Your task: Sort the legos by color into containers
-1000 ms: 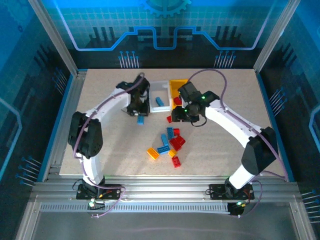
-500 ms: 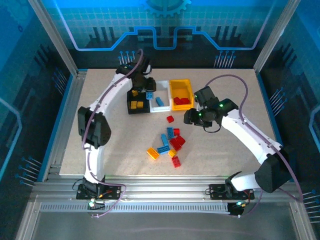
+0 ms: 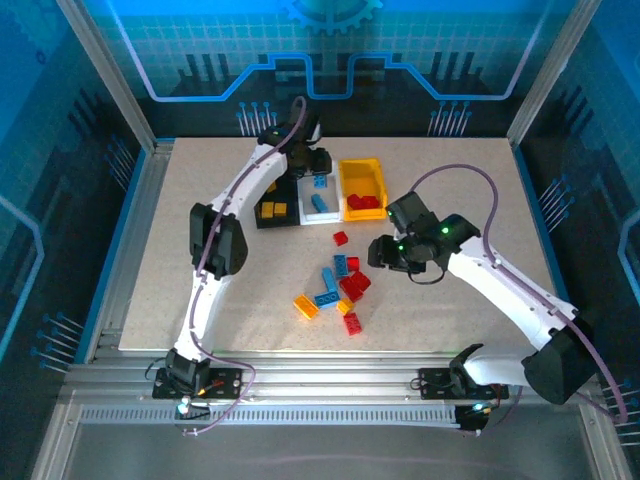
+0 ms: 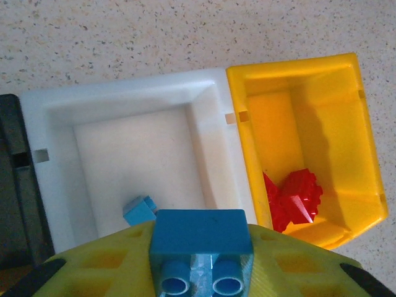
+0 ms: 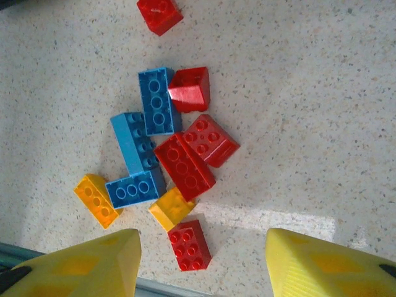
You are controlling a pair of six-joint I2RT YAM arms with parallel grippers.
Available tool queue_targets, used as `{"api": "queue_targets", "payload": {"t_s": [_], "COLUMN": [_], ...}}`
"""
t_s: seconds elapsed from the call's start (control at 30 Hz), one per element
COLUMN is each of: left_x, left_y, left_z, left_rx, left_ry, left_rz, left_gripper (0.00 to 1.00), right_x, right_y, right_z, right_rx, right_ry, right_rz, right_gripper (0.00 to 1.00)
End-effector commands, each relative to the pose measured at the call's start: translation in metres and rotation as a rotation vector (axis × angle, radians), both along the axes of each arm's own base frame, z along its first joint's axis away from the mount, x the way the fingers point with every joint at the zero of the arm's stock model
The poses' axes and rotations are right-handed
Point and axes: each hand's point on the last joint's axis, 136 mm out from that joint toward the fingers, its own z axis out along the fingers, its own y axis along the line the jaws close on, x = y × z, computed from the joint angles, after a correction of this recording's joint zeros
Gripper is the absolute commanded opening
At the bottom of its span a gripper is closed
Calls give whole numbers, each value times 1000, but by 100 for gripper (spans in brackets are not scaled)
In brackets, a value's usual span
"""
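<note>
We've got the speckled table (image 3: 200, 280) carrying 3 joined bins (image 4: 124, 90) at 12 o'clock, loose legos (image 3: 340, 285) clustered toward 6.

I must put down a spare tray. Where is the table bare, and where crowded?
Bare: the table left of the left arm, and its far right corner beyond the yellow bin. Crowded: the middle, where loose legos lie, the right gripper beside them.

- Overhead view: blue glow off the back wall; tabletop (image 3: 180, 200) evenly lit, arm shadows soft.
- Right wrist view: pale glare patch on the tabletop beside the sharp legos (image 5: 179, 161); fingers (image 5: 80, 266) of the right hand (image 5: 202, 244) blurred.
- Left wrist view: orange-yellow container (image 4: 365, 154) oversaturated, shadowed inside; blue lego (image 4: 201, 238) nearest the lens slightly soft.
</note>
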Motion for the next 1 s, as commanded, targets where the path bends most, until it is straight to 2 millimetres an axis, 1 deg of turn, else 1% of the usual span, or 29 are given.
{"api": "queue_targets", "payload": {"t_s": [0.0,0.03,0.13,0.2,0.27,0.33,0.43,0.5,0.57,0.67,0.73,0.83,0.97], "left_x": [3,3,2,0,-2,-4,-9,-17,-30,-63,-93,-146,-217], "left_y": [-8,-8,-8,-8,-9,-8,-6,-5,-3,10,22,43,73], "left_z": [-6,-10,-17,-17,-12,-4,16,30,44,58,59,49,26], "left_rx": [-25,-22,-19,-24,-29,-31,-40,-51,-53,-31,-13,12,16], "left_ry": [10,18,38,46,44,36,16,11,7,20,45,105,194], "left_rz": [-8,-7,-6,-6,-9,-12,-18,-28,-45,-69,-81,-82,-38], "left_gripper": [37,38,44,48,52,55,60,63,65,71,74,77,82], "right_x": [-11,-13,-15,-16,-16,-16,-14,-12,-11,-9,-9,-13,-26], "right_y": [-8,-7,-5,-4,-1,2,9,13,18,30,40,59,92], "right_z": [-1,-1,-2,-2,-2,-1,0,-1,-3,-8,-13,-22,-35], "right_rx": [-40,-40,-39,-39,-39,-38,-44,-57,-70,-75,-67,-71,-120], "right_ry": [8,8,7,4,1,-2,-6,-3,6,29,50,78,104], "right_rz": [-27,-26,-28,-28,-23,-15,9,30,62,117,164,266,460], "right_gripper": [57,57,57,57,57,57,57,57,57,57,58,58,58]}}
